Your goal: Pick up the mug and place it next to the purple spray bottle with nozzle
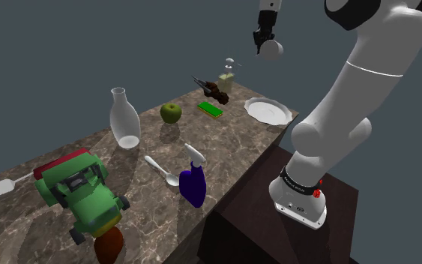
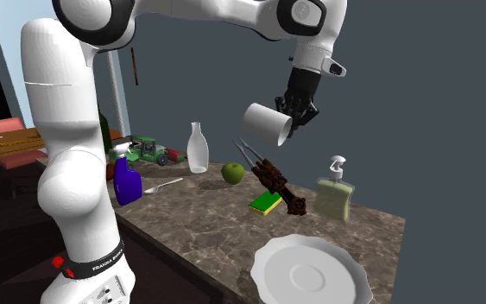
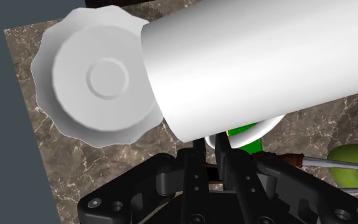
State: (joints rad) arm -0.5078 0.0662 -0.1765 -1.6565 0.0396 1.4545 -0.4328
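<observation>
Gripper [image 2: 294,110] pressed tight on handle of white mug [image 2: 268,123], pinching it. Mug tipped on side, held high in air, roughly over white plate [image 2: 310,275] at corner of marble desk [image 2: 206,224]. Purple spray bottle [image 1: 193,184] upright on desk, well apart from plate, near same desk edge. Green sponge [image 1: 211,109] near plate.
</observation>
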